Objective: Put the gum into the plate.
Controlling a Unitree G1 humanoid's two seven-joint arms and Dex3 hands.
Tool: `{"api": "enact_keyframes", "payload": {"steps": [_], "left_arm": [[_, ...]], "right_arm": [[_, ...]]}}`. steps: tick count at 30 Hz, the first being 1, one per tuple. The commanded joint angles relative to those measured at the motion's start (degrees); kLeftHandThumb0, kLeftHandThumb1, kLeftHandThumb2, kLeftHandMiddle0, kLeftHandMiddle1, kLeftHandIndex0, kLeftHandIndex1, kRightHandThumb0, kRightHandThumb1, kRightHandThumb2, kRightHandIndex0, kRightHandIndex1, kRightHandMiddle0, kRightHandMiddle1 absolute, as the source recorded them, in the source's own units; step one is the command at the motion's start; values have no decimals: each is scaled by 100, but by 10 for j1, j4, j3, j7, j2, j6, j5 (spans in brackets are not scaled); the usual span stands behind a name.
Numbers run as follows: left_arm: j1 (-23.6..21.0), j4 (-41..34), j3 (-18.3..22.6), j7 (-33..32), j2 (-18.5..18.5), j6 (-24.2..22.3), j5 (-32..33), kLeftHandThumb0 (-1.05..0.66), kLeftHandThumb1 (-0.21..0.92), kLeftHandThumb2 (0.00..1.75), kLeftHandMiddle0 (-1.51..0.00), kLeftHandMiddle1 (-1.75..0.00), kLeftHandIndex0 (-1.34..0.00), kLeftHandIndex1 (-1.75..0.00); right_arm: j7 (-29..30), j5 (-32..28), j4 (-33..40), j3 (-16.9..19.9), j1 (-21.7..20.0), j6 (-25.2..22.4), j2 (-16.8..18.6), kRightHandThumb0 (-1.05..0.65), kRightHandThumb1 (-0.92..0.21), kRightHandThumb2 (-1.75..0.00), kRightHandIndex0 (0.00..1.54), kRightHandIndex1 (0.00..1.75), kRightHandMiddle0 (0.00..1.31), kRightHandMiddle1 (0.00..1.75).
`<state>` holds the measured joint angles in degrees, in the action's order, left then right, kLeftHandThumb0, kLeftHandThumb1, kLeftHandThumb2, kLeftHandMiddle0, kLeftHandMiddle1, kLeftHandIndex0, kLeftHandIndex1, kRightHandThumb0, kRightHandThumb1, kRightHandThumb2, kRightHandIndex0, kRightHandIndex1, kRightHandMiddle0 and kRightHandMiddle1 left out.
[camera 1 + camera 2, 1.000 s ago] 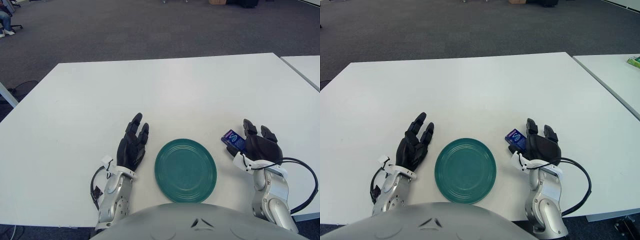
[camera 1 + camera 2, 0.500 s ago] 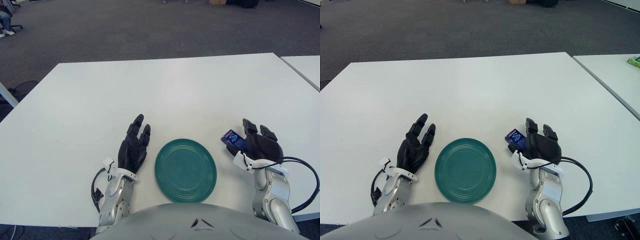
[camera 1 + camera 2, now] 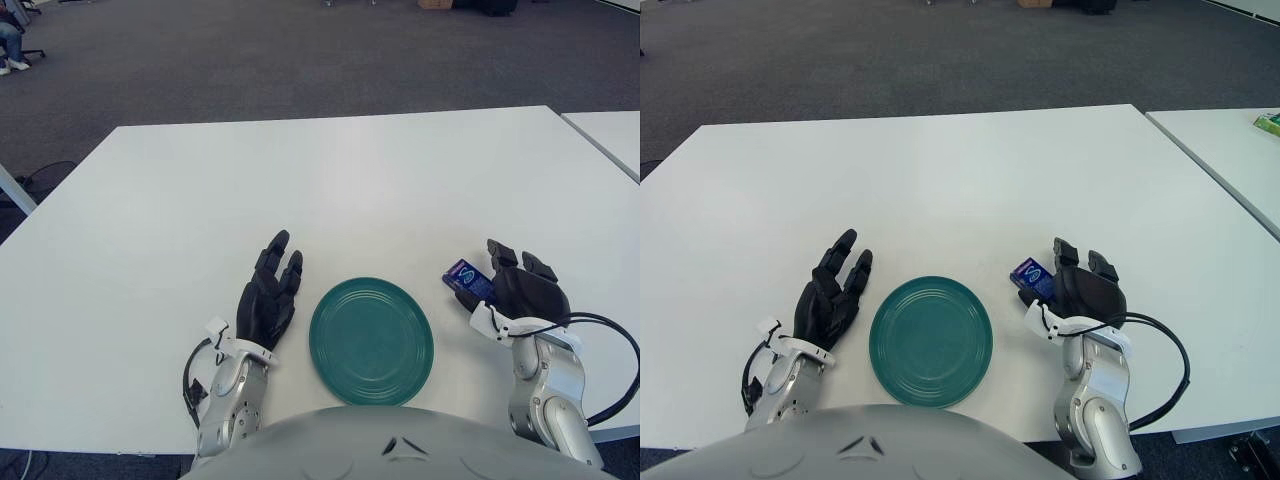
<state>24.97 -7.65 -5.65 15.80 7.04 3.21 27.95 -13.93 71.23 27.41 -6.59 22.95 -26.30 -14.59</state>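
Observation:
A round green plate (image 3: 371, 341) lies on the white table (image 3: 330, 170) near its front edge. A small blue gum pack (image 3: 465, 277) lies flat on the table just right of the plate. My right hand (image 3: 522, 289) is beside the pack on its right. Its fingers are stretched forward and its thumb side is against the pack, not closed around it. To the left of the plate, my left hand (image 3: 268, 297) shows with its fingers spread and holding nothing.
A second white table (image 3: 1230, 150) stands to the right across a narrow gap, with a green box (image 3: 1268, 122) at its far edge. A black cable (image 3: 612, 352) loops beside my right forearm. Grey carpet lies beyond the table.
My left hand has edged slightly back and toward the plate. My right hand has shifted a little to the right. The gum pack and plate have not moved.

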Motion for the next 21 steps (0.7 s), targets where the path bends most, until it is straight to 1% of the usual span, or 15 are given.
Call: {"api": "enact_keyframes", "payload": {"steps": [1,7,10,12,13,14,16,20,21], "left_arm": [[28,-29,-13,-25,13,-30,0,-105,92,97,-5,0,0,-33],[33,-37,-15,-23,8,-37,2,-105,92,99,-6,0,0,-34],[35,-40,-16,-23,6,-38,0,-105,92,99,-6,0,0,-34],[37,-42,-19,-24,6,-38,-3,-105,92,99,-6,0,0,-34],[39,-44,-20,-24,6,-38,-3,-105,92,99,-6,0,0,-33],[39,-44,-20,-25,6,-38,-4,-105,92,99,-6,0,0,-33],[40,-45,-22,-25,6,-38,-5,-105,92,99,-6,0,0,-33],[44,-47,-24,-26,7,-40,-6,-105,92,99,-6,0,0,-33],[46,-48,-25,-26,8,-41,-5,-105,92,99,-6,0,0,-33]], "right_arm": [[-14,12,45,39,346,55,-93,-105,-92,-68,20,1,0,27],[-27,-1,48,47,346,65,-95,-105,-92,-69,25,3,0,34],[-38,-6,44,49,337,72,-100,-105,-92,-69,26,3,0,37],[-46,-8,26,45,311,72,-103,-105,-92,-69,26,3,0,37],[-48,-8,21,45,306,73,-104,-105,-92,-69,26,2,0,37],[-51,-7,3,39,284,72,-104,-105,-92,-69,26,2,0,37],[-56,-4,-17,31,258,70,-104,-105,-92,-69,26,2,0,36],[-65,3,-22,27,245,74,-103,-105,-92,-71,24,1,0,34],[-66,6,-30,23,234,74,-102,-105,-92,-71,24,1,0,34]]}}
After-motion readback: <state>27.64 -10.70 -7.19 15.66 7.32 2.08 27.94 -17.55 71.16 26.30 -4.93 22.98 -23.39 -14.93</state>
